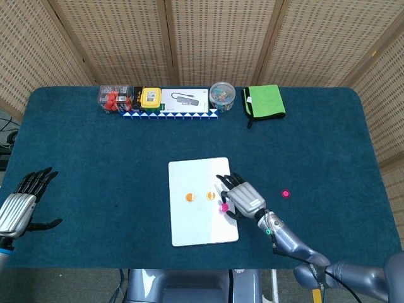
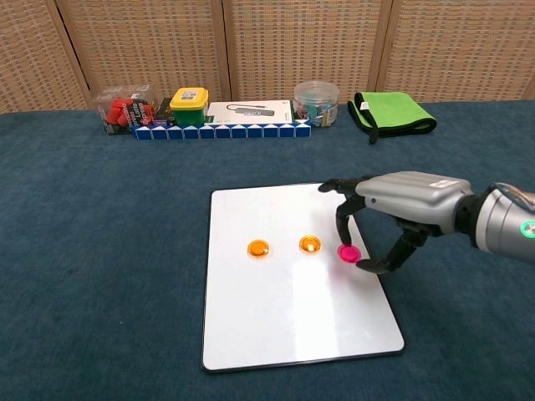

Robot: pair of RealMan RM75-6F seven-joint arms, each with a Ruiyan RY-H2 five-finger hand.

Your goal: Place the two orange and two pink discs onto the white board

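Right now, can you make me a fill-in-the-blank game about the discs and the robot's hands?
1. The two orange discs lie on the white ____.
2. The right hand holds a ____ disc over the board.
3. The other pink disc lies on the blue ____, off the board.
4. The left hand holds ____.

Missing words: board; pink; table; nothing

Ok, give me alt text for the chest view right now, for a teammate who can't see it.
The right hand holds a pink disc over the white board, beside two orange discs lying on it. Boxes, a jar and a green cloth line the far edge of the blue table.
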